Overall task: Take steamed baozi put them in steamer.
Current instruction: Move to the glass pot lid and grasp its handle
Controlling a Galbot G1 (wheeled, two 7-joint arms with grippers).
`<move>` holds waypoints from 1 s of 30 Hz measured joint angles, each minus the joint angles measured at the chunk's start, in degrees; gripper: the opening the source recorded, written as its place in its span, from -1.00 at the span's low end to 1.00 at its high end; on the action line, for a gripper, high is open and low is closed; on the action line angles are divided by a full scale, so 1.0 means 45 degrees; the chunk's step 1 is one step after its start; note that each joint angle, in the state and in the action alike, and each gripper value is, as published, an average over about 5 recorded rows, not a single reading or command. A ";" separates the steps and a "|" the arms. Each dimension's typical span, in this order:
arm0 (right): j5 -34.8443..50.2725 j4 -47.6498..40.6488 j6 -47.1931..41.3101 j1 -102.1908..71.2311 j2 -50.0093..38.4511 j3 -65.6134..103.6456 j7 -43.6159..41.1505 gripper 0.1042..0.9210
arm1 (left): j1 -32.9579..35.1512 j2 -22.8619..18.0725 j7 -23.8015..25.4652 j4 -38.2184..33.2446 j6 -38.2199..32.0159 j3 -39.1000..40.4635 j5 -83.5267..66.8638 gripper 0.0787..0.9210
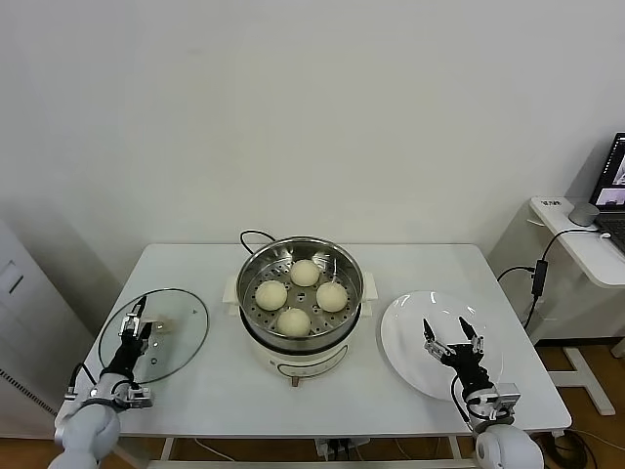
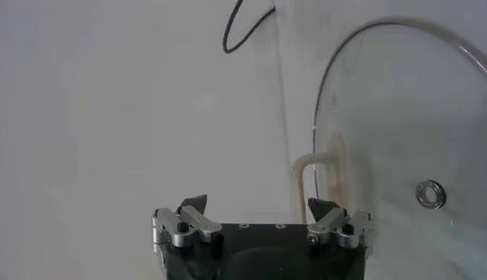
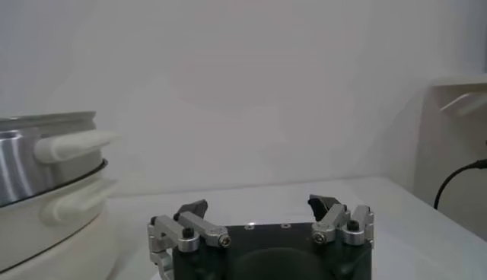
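Four cream-white baozi (image 1: 304, 273) lie inside the shiny steel steamer (image 1: 256, 266) at the middle of the table; they are at back, left (image 1: 270, 294), right (image 1: 332, 296) and front (image 1: 293, 320). The steamer's side and white handle show in the right wrist view (image 3: 46, 163). My right gripper (image 1: 451, 339) is open and empty above the white plate (image 1: 410, 332), also in its wrist view (image 3: 260, 208). My left gripper (image 1: 136, 320) is open and empty over the glass lid (image 1: 181, 337), also in its wrist view (image 2: 259, 207).
The glass lid (image 2: 396, 129) with a white handle (image 2: 323, 179) lies at the table's left. The steamer's black cord (image 1: 250, 235) runs off behind it. A side desk with a laptop (image 1: 613, 181) stands at far right.
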 measured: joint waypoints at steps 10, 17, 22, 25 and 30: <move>-0.0012 -0.0119 0.0028 -0.0024 -0.0027 0.0185 -0.0066 0.76 | -0.0307 -0.0100 -0.0051 0.0257 -0.0321 0.0048 0.0023 0.45; -0.0065 -0.0104 0.0005 0.0010 -0.0023 0.0167 -0.0081 0.76 | -0.0220 -0.0069 -0.0068 0.0172 -0.0592 0.0039 -0.0160 -0.04; -0.0079 -0.0046 -0.0007 0.0027 -0.0030 0.0163 -0.0085 0.76 | -0.0004 0.0101 -0.0008 -0.0212 -0.0656 -0.0010 -0.0549 -0.39; -0.0076 -0.0003 -0.0013 0.0036 -0.0038 0.0164 -0.0086 0.76 | 0.0205 0.0259 0.0136 -0.0659 -0.0620 -0.0037 -0.0859 -0.60; -0.0055 0.0071 -0.0024 0.0049 -0.0062 0.0169 -0.0090 0.76 | 0.0599 0.0640 0.0668 -0.1822 -0.0372 -0.0045 -0.1571 -0.89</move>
